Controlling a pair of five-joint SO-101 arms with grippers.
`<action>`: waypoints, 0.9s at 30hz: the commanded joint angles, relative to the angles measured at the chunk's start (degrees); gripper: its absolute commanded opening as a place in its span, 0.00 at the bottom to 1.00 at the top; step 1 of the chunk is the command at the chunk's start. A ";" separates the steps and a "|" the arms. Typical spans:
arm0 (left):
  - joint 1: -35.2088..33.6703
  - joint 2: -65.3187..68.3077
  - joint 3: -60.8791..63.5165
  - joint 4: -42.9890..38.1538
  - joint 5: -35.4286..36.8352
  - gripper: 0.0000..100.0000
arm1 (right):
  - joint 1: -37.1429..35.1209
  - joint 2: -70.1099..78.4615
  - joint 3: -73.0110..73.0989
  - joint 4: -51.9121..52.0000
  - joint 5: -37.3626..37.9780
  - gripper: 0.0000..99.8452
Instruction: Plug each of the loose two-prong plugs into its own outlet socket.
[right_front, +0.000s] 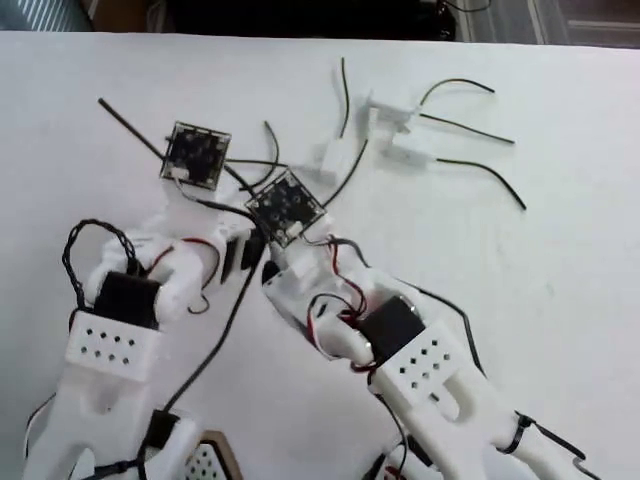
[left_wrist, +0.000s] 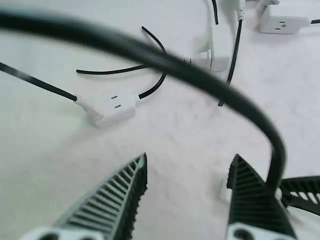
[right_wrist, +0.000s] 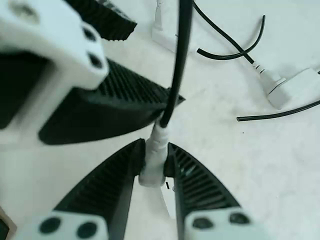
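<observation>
Right tool (right_wrist: 155, 145) pinches a white plug (right_wrist: 151, 172); left tool (left_wrist: 189, 157) gapes empty (socket (left_wrist: 112, 106) nearby).

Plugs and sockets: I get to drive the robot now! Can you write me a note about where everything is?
Right gripper: shut on a white plug, cord trailing up.
Left gripper: open and empty, close beside the right one.
Near socket and far socket: both lying loose, slots empty. What looks like a second plug lies between them.
Done: one plug gripped.
Left: push it into a socket, then do the other plug.
</observation>
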 joint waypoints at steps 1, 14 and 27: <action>3.82 -4.62 -2.11 1.93 -0.18 0.27 | -0.57 -1.63 -0.62 -1.54 -2.73 0.02; -1.45 -12.79 5.45 -1.14 -0.18 0.27 | 2.95 -1.63 -0.53 -1.27 -3.25 0.02; -5.14 -12.62 6.24 4.84 -5.80 0.32 | 29.85 -1.45 4.84 -14.73 -11.87 0.02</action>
